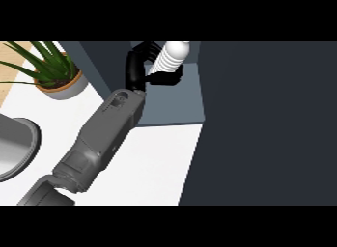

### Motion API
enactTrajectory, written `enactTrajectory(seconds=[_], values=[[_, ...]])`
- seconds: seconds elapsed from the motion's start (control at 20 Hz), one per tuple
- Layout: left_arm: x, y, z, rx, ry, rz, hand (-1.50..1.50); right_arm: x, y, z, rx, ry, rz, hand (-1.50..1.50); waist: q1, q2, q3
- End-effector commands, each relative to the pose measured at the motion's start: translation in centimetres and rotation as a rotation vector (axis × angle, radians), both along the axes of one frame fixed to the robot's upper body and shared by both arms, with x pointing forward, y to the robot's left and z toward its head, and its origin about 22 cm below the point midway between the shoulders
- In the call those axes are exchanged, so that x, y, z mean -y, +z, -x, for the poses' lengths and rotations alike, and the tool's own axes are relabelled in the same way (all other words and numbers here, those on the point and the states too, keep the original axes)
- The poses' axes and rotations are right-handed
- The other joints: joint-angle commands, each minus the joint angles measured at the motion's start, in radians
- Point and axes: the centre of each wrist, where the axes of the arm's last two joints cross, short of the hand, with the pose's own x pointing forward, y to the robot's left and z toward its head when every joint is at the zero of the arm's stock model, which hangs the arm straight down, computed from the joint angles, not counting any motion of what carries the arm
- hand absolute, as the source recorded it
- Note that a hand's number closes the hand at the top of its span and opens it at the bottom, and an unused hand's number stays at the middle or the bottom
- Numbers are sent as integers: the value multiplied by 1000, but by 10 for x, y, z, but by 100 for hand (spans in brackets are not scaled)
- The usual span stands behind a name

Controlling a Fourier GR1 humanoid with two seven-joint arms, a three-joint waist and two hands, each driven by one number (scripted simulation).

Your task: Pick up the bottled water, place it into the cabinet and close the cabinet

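The black fingers (165, 77) are curling around the lower part of the bottled water (172, 55), pinching it from both sides, with the thumb showing at the bottle's lower right. The bottle is white and ribbed, and it is standing nearly upright, tilted a little, inside the open compartment of the dark grey cabinet (271, 120). Whether its base is touching the cabinet's grey shelf floor (171, 108) cannot be told, since the hand is hiding it.

Only one hand (139, 65) is showing, and its grey forearm (103, 135) is stretching diagonally from the lower left of the view up to the cabinet opening. From this view alone it cannot be told whether it is the robot's left or right hand.

The cabinet's broad dark door or side panel is filling the right half of the view. Below the forearm the white tabletop (149, 164) is lying bare. At the upper left a potted plant (53, 72) with long green leaves is sitting in a grey pot with an orange-brown rim, well apart from the bottle. At the left edge part of a grey metal cylindrical object (10, 149) is showing.
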Motion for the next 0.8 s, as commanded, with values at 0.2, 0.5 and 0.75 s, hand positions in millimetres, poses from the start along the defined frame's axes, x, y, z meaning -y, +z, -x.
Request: enactTrajectory(seconds=[0.2, 0.5, 0.75], values=[[-7, -21, 3, -49, 66, -22, 150, 5, 23, 14, 37, 16, -31, -150, -19, 4, -1], [-10, -23, 0, -49, 107, -80, 150, 8, 14, 11, 39, 33, -7, -150, -25, 10, 0], [-13, -24, -1, -50, 129, -187, -150, 6, 11, 9, 27, 26, -11, -150, -29, 12, 0]])
